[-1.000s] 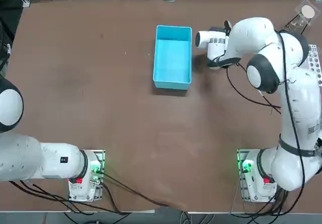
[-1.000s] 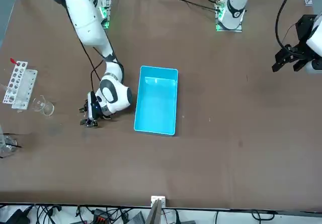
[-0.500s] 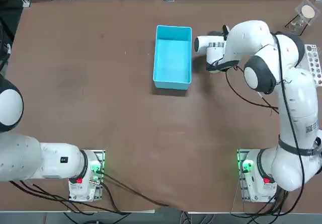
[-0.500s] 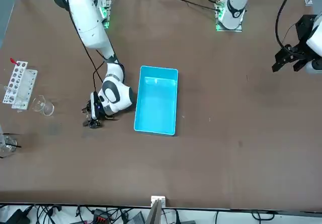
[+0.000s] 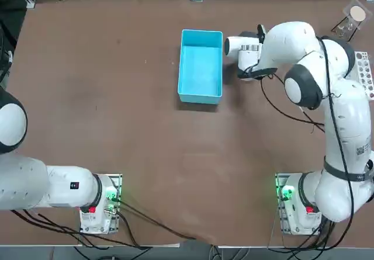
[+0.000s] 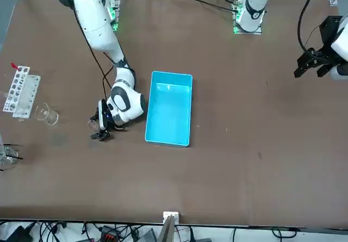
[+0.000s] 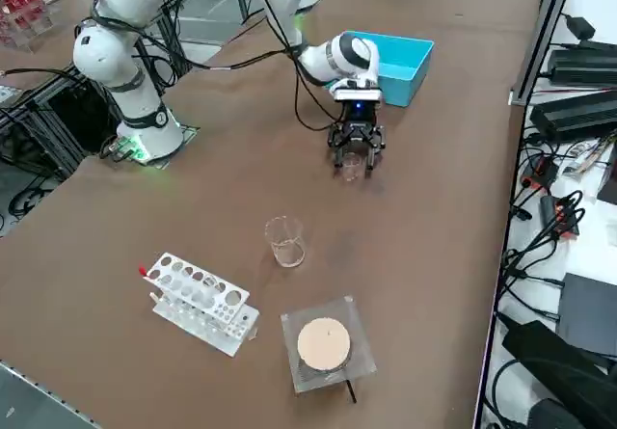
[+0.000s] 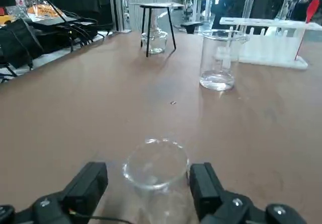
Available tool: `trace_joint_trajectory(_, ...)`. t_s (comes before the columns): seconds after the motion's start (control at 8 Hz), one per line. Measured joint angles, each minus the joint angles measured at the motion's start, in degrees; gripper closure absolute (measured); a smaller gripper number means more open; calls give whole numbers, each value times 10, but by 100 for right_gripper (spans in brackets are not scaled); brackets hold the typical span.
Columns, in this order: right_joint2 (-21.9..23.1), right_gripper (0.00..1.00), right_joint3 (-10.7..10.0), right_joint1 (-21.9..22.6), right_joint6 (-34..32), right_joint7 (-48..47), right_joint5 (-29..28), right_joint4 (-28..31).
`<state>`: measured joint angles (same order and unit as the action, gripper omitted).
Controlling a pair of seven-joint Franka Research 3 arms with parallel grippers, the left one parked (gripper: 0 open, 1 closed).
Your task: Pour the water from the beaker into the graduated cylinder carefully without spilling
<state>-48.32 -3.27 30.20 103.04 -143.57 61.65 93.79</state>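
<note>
Clear glass beaker (image 8: 155, 169) upright on table, between spread fingers (image 8: 90, 183)

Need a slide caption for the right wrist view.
Open right gripper straddling the small beaker on the brown table; graduated cylinder and white rack beyond.

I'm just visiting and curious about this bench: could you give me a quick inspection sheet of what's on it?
Surface: brown table, no spills seen.
Job's things: tiny clear glass beaker upright between the fingers; taller clear glass cylinder standing apart.
Clutter: blue plastic tray; white holed rack; flask under a mesh stand.
Grippers: right gripper low at the table, fingers open around the beaker, apart from it.
Cables: black cable along the right arm.
Surroundings: cables, equipment beyond the edge.
</note>
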Motion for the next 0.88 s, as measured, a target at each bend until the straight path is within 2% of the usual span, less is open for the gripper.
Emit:
trace_joint_trajectory(0.25, 35, 0, 7, 5, 0, 60, -80, -25)
trace_joint_trajectory(0.5, 72, 0, 9, 7, -3, 120, -133, -32)
trace_joint_trajectory(0.88, 132, 0, 0, 1, -5, 264, -230, -38)
